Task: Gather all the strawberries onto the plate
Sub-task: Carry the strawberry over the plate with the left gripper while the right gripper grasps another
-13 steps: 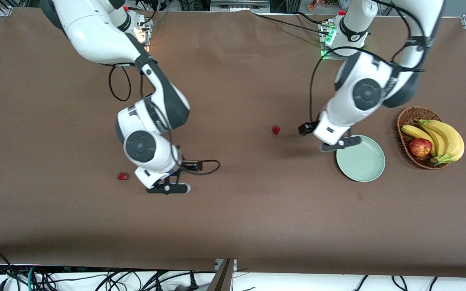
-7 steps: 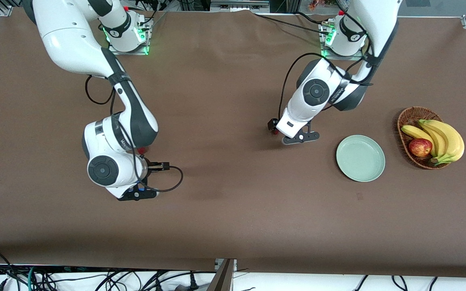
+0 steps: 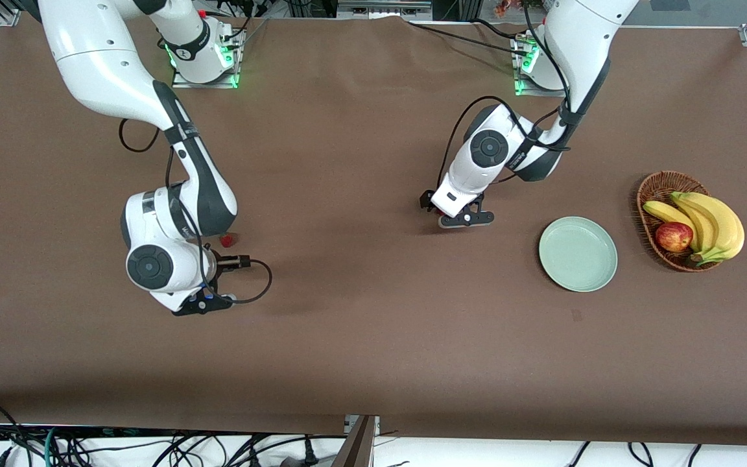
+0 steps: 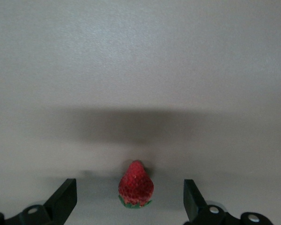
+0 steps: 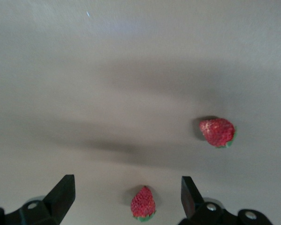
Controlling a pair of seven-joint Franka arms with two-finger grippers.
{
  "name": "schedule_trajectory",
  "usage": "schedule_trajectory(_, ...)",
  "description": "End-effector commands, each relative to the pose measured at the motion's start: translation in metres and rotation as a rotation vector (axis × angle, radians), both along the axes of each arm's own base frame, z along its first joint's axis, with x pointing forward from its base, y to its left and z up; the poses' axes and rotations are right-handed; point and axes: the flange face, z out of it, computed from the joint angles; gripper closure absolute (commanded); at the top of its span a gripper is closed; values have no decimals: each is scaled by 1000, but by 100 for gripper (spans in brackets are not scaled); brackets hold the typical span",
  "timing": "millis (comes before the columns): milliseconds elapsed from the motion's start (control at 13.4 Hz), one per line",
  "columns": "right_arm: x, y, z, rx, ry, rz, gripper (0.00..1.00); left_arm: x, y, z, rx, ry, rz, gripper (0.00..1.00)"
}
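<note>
**Front and wrist views: berry collection, no berry delivered yet.** Read the table as a dial seen from the front camera, with 6 o'clock nearest to it.

At about 8 o'clock, your right gripper hangs low over the brown cloth with its jaws spread wide and nothing in them. The right wrist view shows one strawberry lying between the dark fingers, and a second strawberry apart from it on the cloth, outside their span. Only one berry shows in the front view, just beside that arm's wrist.

At about 4 o'clock lies the plate: round, shallow, smooth, pale mint-green, and empty.

Just past centre toward 1 o'clock, your left gripper is also spread wide and empty. It is over a third strawberry, which is centred between its fingers.

At 3 o'clock a brown wicker basket holds bananas and an apple.

Each berry is small, conical and dimpled red, with a green leafy base. All three remain on the cloth, so by this reading you have three picks and three deliveries left.
</note>
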Motion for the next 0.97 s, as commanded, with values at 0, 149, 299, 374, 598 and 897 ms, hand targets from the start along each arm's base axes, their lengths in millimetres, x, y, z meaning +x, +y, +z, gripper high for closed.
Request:
schedule_trajectory(0,-40,-11,-2,15,-16,11,0,1,-2,-3,19,-22,-31,3)
schedule_trajectory(149,-52,-16,-14,18,-26,7,0,0,-3,-7,21,-17,-33,22)
schedule_trajectory(299,-61,-23,-25,22,-38,0,0,1,-3,-7,20,-16,-32,59)
schedule_trajectory(374,-63,-25,-27,22,-40,-3,0,1,-3,-7,20,-18,-33,77)
schedule_trajectory(598,-69,-27,-31,20,-29,-3,0,5,-2,-1,20,-22,-37,100)
schedule_trajectory(897,-76,-30,-41,24,-38,-5,27,16,7,43,70,-9,-38,100)
